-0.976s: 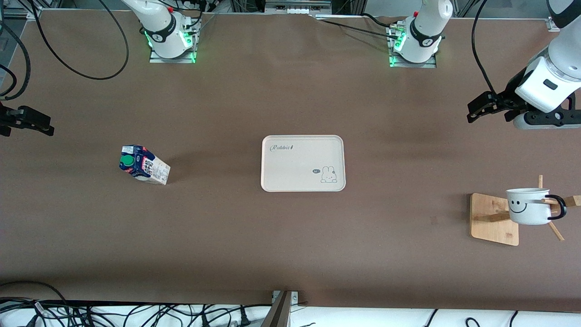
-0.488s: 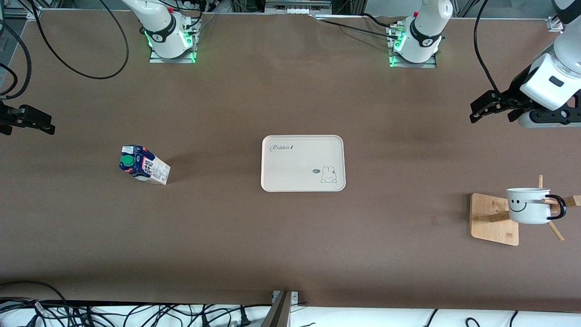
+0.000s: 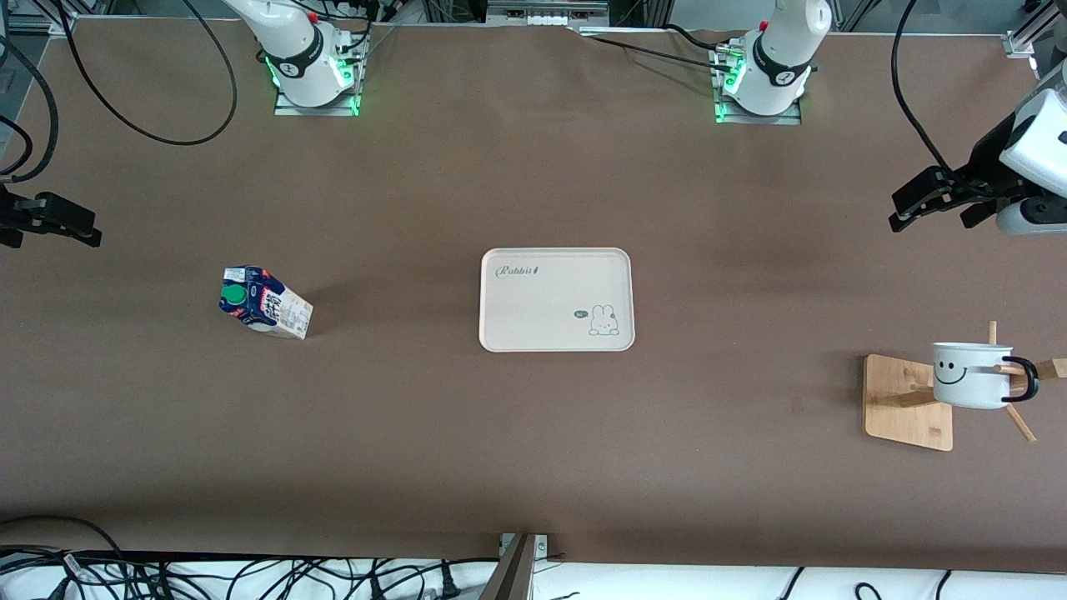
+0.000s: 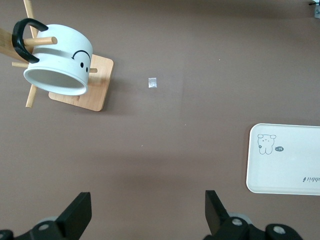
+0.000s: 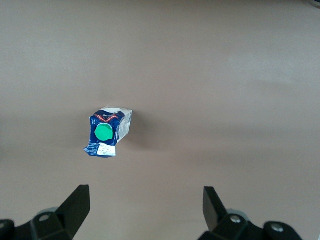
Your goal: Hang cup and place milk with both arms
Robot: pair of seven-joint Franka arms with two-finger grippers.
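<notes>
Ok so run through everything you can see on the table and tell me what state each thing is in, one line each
cup: hanging by its handle on a peg of the rack, held by no gripper
rack: standing, carrying the cup
milk: upright on the table, cap on, not grasped
tray: empty
left gripper: open, empty, above the table
right gripper: open, empty, waiting above the table

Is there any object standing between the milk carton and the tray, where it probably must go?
Nothing visible does. Only bare table lies between the milk and the tray. The open right gripper has nothing visible between it and the milk either.
</notes>
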